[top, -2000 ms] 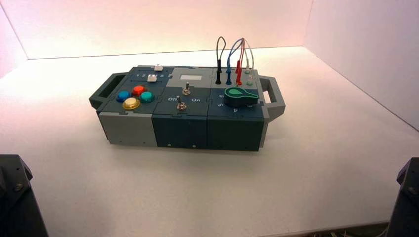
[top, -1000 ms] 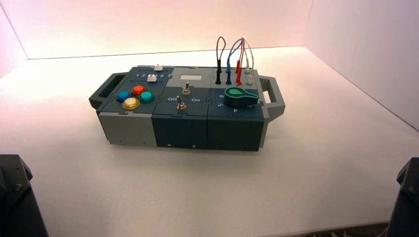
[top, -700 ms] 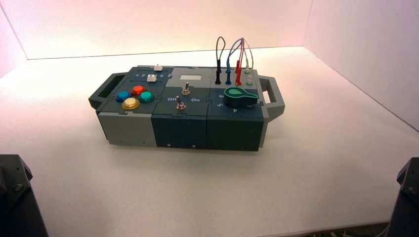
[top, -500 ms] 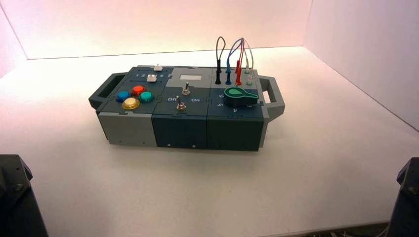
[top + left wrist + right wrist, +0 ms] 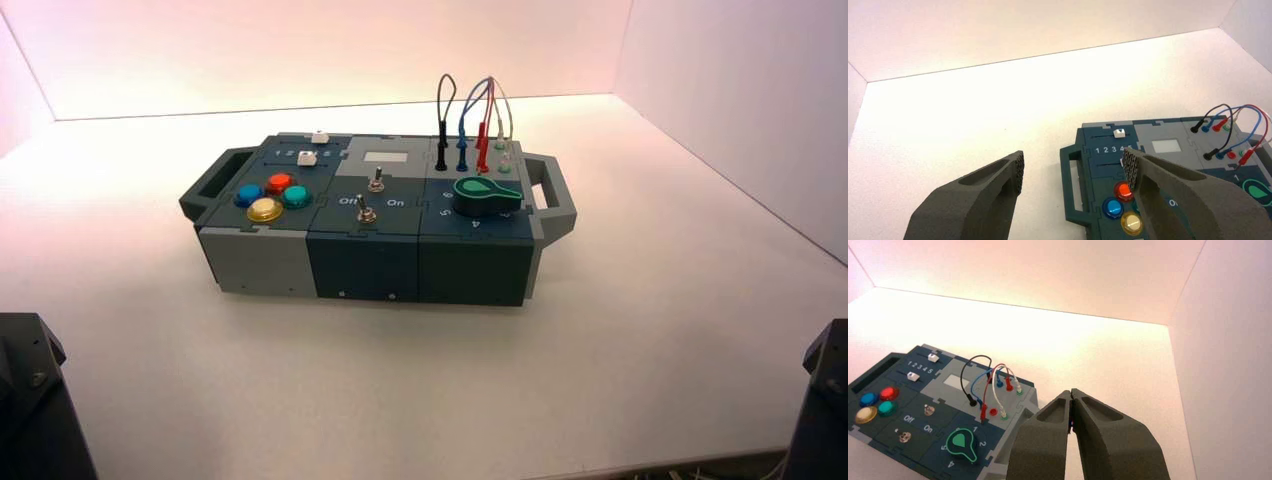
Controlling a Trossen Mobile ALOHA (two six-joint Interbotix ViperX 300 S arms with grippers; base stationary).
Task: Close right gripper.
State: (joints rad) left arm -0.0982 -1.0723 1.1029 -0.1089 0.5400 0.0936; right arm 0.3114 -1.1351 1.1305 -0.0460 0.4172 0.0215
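Observation:
My right gripper (image 5: 1070, 392) is shut and empty, its fingertips touching, held back from the box's right end. My left gripper (image 5: 1072, 165) is open and empty, held back from the box's left end. The box (image 5: 370, 262) stands in the middle of the table. Both arms sit parked at the near corners in the high view: the left arm (image 5: 35, 410) and the right arm (image 5: 822, 400).
The box carries coloured buttons (image 5: 272, 196), two white sliders (image 5: 312, 148), two toggle switches (image 5: 370, 196), a green knob (image 5: 486, 194) and plugged wires (image 5: 470, 120), with handles at both ends (image 5: 552, 195). White walls close in at the back and the right.

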